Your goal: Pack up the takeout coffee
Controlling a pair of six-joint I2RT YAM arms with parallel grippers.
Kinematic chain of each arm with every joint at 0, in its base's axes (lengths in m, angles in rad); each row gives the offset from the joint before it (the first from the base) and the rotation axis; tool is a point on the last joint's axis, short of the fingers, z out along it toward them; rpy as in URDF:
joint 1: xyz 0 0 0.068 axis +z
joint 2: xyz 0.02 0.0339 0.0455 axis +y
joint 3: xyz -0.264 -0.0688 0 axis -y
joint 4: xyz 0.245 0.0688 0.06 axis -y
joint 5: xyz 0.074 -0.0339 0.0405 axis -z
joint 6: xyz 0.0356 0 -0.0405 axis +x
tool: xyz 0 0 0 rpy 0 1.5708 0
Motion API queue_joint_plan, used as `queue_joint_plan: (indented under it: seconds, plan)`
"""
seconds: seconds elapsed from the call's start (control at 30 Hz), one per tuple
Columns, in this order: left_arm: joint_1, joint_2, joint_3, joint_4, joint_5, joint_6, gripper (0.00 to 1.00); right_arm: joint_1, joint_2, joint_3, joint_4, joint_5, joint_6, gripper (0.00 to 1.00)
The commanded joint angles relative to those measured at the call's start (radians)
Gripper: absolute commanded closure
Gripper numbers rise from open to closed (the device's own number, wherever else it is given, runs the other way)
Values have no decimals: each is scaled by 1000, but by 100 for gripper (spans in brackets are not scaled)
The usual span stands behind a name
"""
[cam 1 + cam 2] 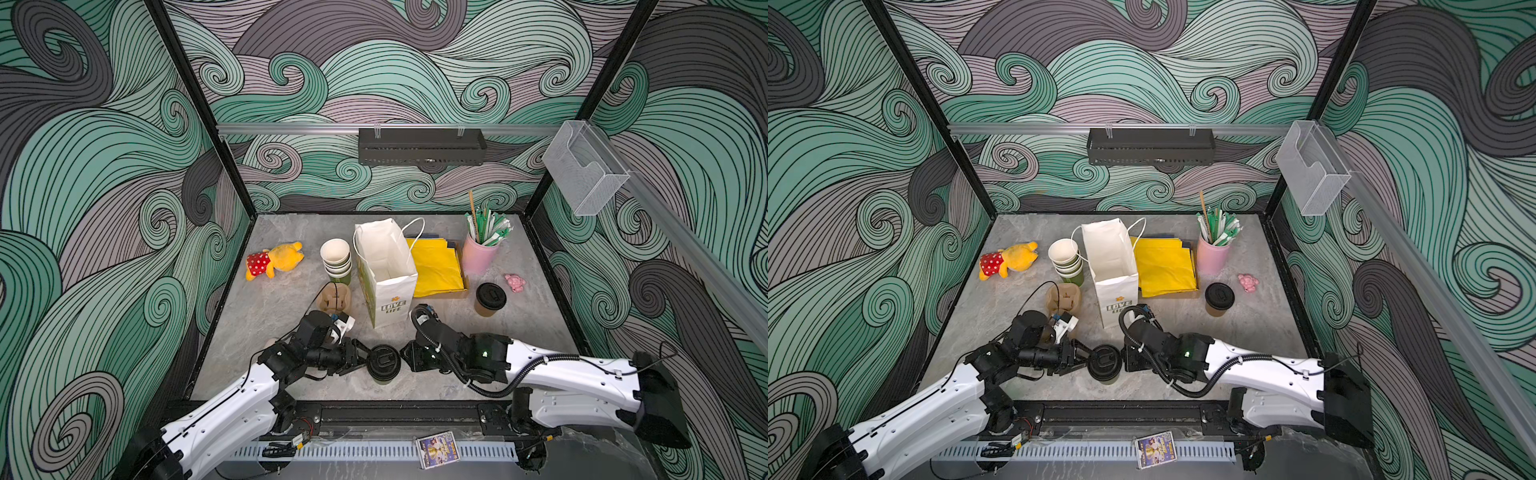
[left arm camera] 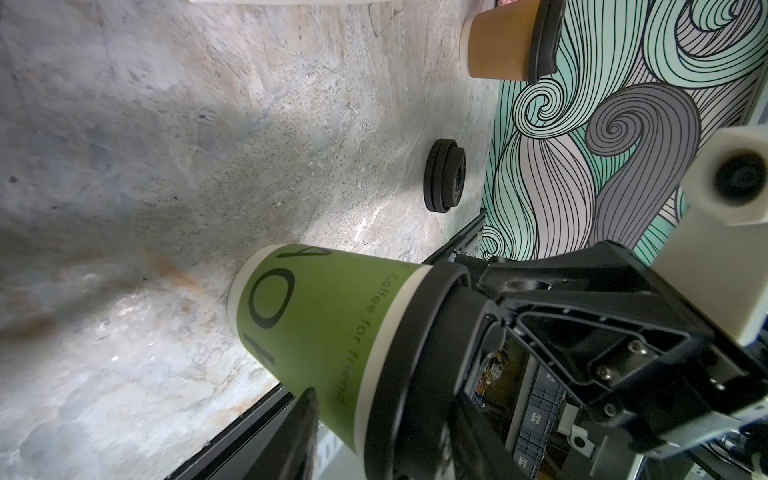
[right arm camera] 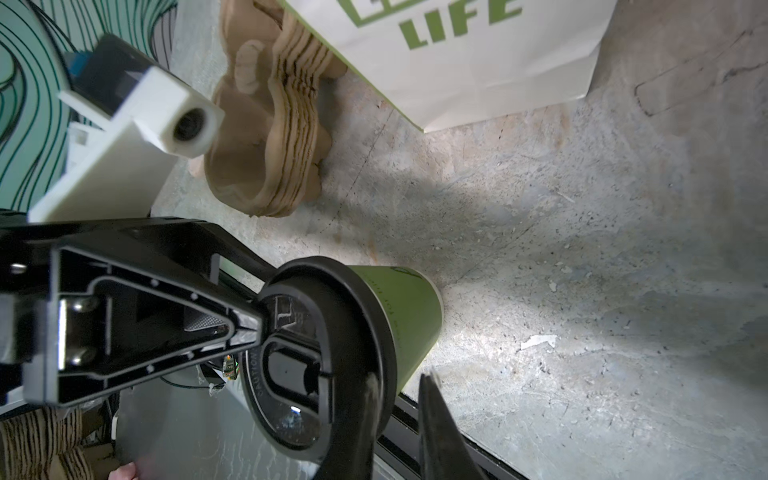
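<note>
**Lidded green cup [image 1: 384,362] held, nothing packed yet**

Lower centre on the surface [image 1: 519,353], the left end effector [image 1: 365,361] is half-closed around it. The right end effector [image 3: 401,386], nearly closed, sits at its lid, hold unclear. Right of centre stands the tan cup [image 1: 490,299]. The white bag [image 1: 392,299] looks empty.

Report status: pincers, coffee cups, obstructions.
Left pincer gripping green cup, front centre. Right pincer slightly open astride its lid rim. Brown cup standing right, unpacked. Bag upright, mouth open; nothing blocking it.
</note>
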Motion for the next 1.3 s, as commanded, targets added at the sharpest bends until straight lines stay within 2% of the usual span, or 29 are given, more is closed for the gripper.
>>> queue_joint_plan:
  seconds: [0.0, 0.27, 0.7, 0.97, 1.17, 1.27]
  plan:
    - [-9, 27, 4, -77, -9, 22, 51, -9, 5, -23, 95, 46, 13, 75]
    - [-8, 38, 14, -86, -1, 36, 51, -28, 54, -24, 139, 10, 23, 72]
    - [-8, 45, 18, -88, -2, 42, 51, -46, 121, -36, 179, -90, 35, 77]
    - [-9, 48, 20, -90, -3, 46, 51, -46, 119, -47, 128, -116, 43, 78]
    - [-8, 52, 21, -88, -4, 49, 52, -47, 98, -44, 24, -67, 61, 79]
    - [-7, 51, 21, -89, -5, 49, 52, -46, 66, -38, 1, -13, 58, 72]
